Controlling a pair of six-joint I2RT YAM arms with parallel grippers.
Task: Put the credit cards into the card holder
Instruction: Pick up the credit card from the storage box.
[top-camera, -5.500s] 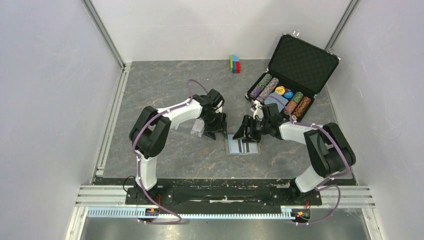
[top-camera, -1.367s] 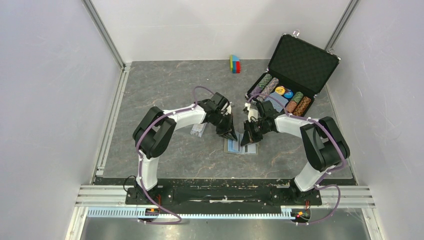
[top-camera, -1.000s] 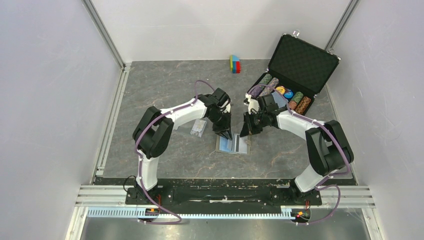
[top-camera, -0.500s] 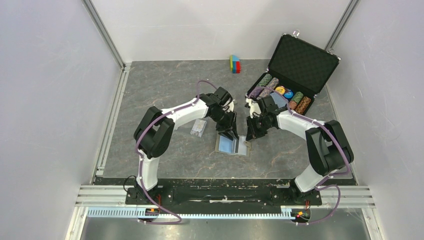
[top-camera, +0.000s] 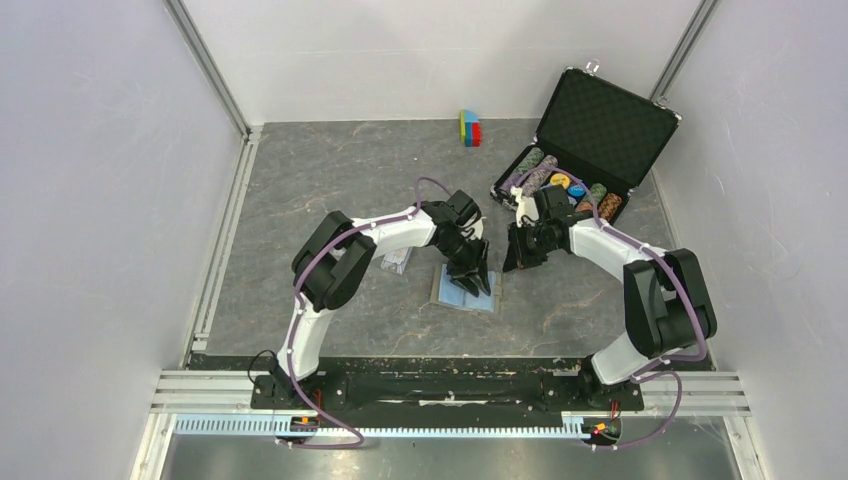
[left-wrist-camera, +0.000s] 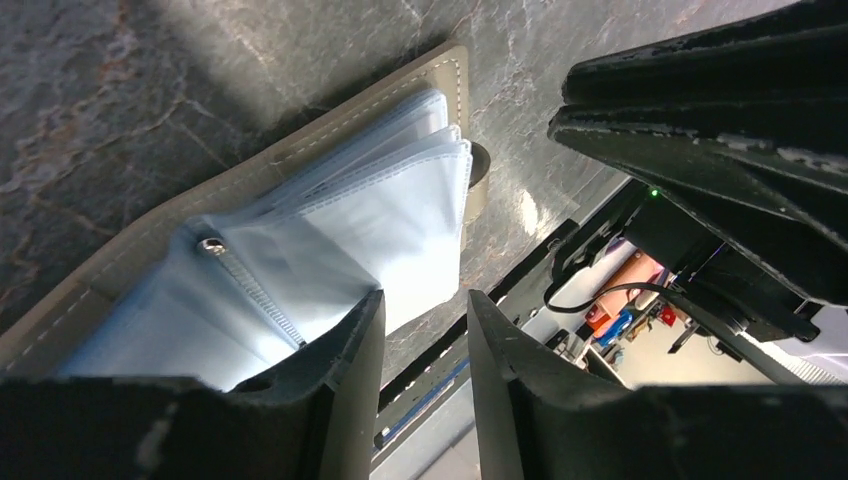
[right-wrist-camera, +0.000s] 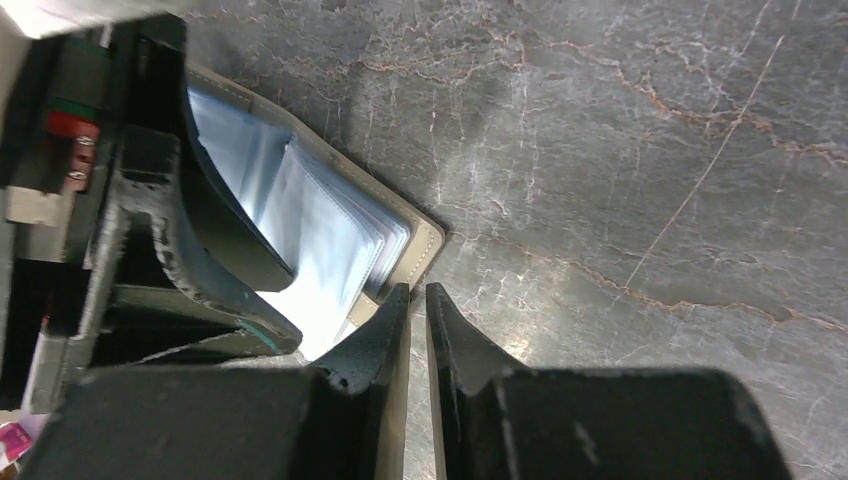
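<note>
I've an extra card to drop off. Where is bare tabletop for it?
Bare grey marble tabletop lies far left, between the side rail and the left arm, and near right, between the taupe folding card holder and the right arm's base. Crowded: around the holder and by the black chip briefcase.

We count one card holder (top-camera: 460, 292) lying open on the counter, one clear case (top-camera: 397, 263), one black chip briefcase (top-camera: 603, 128), and one coloured block stack (top-camera: 469, 127).

L pincer (left-wrist-camera: 425, 312): part open | R pincer (right-wrist-camera: 418, 300): nearly closed; both angled down
</note>
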